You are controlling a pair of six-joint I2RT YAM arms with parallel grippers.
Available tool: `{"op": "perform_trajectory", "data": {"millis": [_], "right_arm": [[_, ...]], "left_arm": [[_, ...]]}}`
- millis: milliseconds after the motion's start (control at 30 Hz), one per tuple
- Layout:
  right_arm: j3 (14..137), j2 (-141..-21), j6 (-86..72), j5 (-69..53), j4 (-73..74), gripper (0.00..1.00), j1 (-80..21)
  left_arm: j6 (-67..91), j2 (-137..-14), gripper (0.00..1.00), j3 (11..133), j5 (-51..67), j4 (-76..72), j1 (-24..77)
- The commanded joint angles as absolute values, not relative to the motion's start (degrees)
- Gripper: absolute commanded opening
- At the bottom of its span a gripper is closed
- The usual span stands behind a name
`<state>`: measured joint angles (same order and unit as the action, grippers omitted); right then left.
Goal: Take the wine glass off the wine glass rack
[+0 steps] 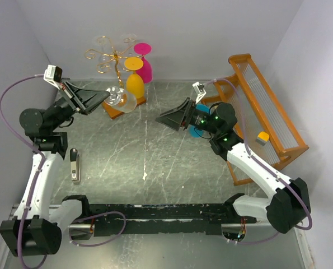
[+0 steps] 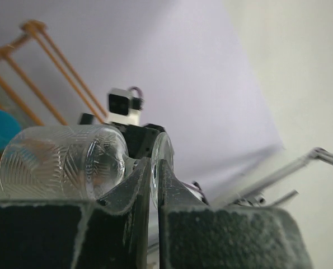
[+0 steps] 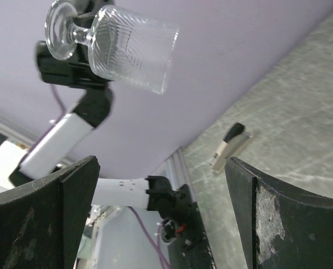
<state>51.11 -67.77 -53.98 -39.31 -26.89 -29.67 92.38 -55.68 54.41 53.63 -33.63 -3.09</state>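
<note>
wine glass, sideways beside the wine glass rack, sits clenched in left jaws. right jaws gape empty

We see soft, even light and faint shadows; the wine glass glints in our hazy left wrist view.

Left arm runs up the left edge from its base, elbow folded at the rear left, wrist turned inward. Left gripper points right, roughly level, jaws nearly closed and pinching the foot end of a clear wine glass, which it holds sideways off the table. Right arm angles up-left from its base, wrist raised. Right gripper points left at the other one, jaws spread wide, nothing between them. Grippers are well apart.
</note>
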Motion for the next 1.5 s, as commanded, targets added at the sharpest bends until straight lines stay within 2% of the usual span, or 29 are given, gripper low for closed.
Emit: {"op": "perform_trajectory", "data": {"millis": [0,167,500,700,900,1100,1467], "right_arm": [[50.1,-70.4,-64.0,-40.1,-46.8,0.96,-32.5],[49.4,-72.0,-67.4,-39.0,-54.5,0.96,-33.9],[46.4,-66.3,-64.6,-32.0,-48.9,0.95,-34.0],[47.7,-69.0,-70.5,-31.5,-56.7,0.88,-34.0],[50.0,-76.1,-77.6,-32.7,-67.2,0.78,-35.3],[50.5,-81.3,-82.5,-32.6,-76.1,0.74,-38.4],[54.9,-86.7,-85.4,-32.9,-87.9,0.51,-40.7]], "left_arm": [[110.2,-57.5,0.07,50.9,50.1,-64.8,1.8],[113.3,-59.7,0.07,47.6,45.1,-72.0,7.7],[117.9,-60.5,0.07,42.7,39.6,-77.7,9.7],[124.0,-62.7,0.07,39.5,35.8,-85.9,10.3],[122.9,-60.8,0.07,38.1,35.0,-82.8,10.9],[124.6,-61.7,0.07,38.1,34.2,-85.3,11.3],[128.5,-63.5,0.07,37.8,32.6,-91.2,13.1]]}}
